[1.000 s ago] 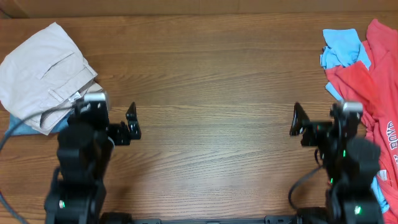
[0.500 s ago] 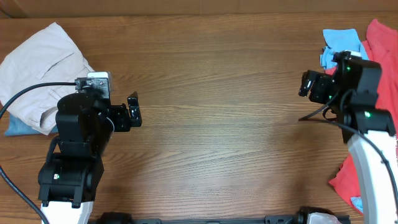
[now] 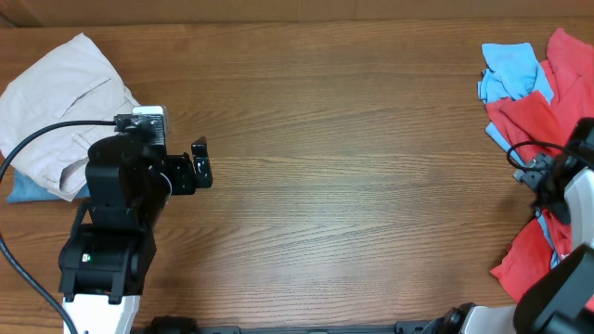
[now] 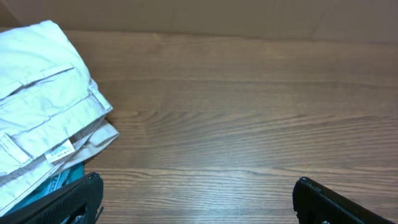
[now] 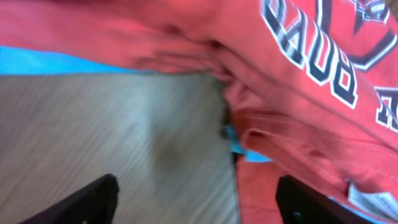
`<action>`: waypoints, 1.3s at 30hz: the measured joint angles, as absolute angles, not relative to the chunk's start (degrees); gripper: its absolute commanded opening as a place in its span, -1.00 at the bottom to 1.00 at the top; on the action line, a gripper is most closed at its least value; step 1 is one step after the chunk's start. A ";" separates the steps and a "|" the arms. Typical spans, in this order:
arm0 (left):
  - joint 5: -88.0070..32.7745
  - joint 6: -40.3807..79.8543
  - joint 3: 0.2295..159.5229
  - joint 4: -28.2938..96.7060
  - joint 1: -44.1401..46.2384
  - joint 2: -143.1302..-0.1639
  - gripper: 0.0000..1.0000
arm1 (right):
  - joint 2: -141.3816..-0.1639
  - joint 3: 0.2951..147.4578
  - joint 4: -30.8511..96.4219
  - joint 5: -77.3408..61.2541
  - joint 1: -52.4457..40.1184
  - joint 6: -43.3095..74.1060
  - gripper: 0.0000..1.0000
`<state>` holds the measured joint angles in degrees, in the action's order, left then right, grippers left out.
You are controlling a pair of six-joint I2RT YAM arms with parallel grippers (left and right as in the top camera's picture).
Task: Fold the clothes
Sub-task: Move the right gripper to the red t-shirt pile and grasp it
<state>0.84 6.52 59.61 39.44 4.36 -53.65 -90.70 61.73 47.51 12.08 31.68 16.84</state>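
The red T-shirt [image 3: 548, 116] sits in a crumpled heap at the far right edge of the tabletop [image 3: 353, 139]. It's tangled up with the light blue shirt [image 3: 509, 70], which pokes out at the top of the pile. Neither looks folded yet.

The right gripper [image 5: 199, 202] hangs just over the heap's edge, fingers starting to close. Its camera shows the navy-and-white lettering [image 5: 311, 56], a thick rolled hem [image 5: 292, 134] and the little white tag [image 5: 372, 202] down in the corner. That view is smeared, so whether a finger touches cloth can't be told.

Best guess: the step is grabbing the red shirt and getting it out to the bare middle. To do that cleanly, it should pinch one layer at the hem and steer clear of the blue strip tucked in the fold, or both shirts come along. Lifting before dragging would help too.

The left gripper [image 4: 199, 205] is wide open and empty over bare wood, beside the beige trousers [image 4: 37, 106] and well apart from the pile.
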 measured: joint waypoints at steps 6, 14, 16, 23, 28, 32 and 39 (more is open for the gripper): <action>0.84 6.52 59.61 39.33 4.36 -54.87 1.00 | -94.45 61.76 45.50 12.10 34.52 17.32 0.16; 0.84 6.52 59.61 39.24 4.36 -55.09 1.00 | -98.70 61.84 42.35 12.45 36.01 17.56 0.18; 0.84 6.52 59.61 39.24 4.36 -55.09 1.00 | -100.66 61.84 41.95 12.43 36.01 17.56 0.18; 0.84 6.52 59.61 39.24 4.36 -55.09 1.00 | -103.37 61.84 41.32 12.53 36.01 17.69 0.02; 0.84 6.52 59.61 39.24 4.36 -55.09 1.00 | -103.37 61.84 41.08 14.00 36.01 18.00 -0.28; 0.84 6.52 59.61 39.22 4.36 -55.09 1.00 | -103.37 61.87 41.04 14.50 36.01 17.69 -0.73; 0.84 6.52 59.61 39.22 4.36 -55.11 1.00 | -103.37 61.93 40.71 16.12 36.01 19.51 -0.92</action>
